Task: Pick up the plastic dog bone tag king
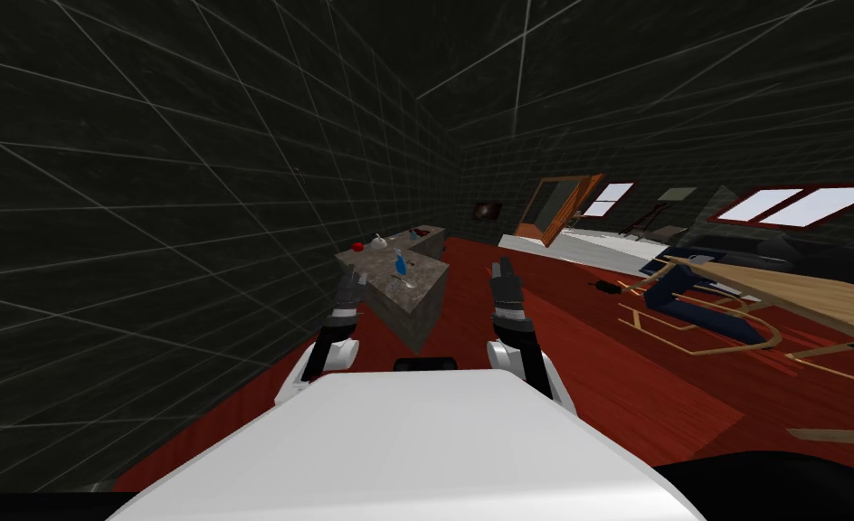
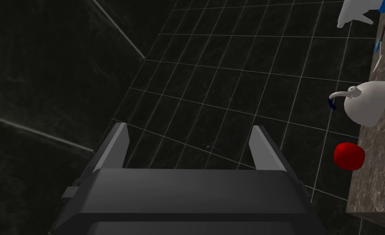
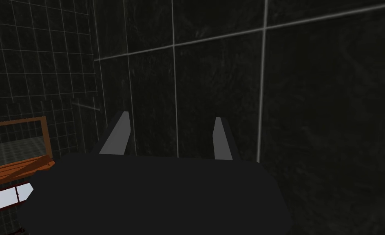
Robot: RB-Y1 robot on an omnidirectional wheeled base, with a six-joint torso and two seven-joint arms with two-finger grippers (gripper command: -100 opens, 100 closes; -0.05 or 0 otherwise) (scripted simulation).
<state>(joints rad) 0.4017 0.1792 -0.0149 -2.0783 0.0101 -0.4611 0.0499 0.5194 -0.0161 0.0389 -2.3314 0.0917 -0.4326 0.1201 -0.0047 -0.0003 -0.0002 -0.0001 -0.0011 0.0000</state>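
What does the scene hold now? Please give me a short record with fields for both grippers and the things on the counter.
left gripper: open, empty, near the counter's end, apart from it
right gripper: open, empty, above the red floor
counter: stone-patterned, ahead, against the dark tiled wall
on counter: red round object, white spouted pot, blue item, small pale item
small pale item: too small to name

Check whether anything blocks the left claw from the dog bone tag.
Nothing visible blocks the open left claw from the marbled counter, where a red round object and white teapot sit. I cannot make out the tag.
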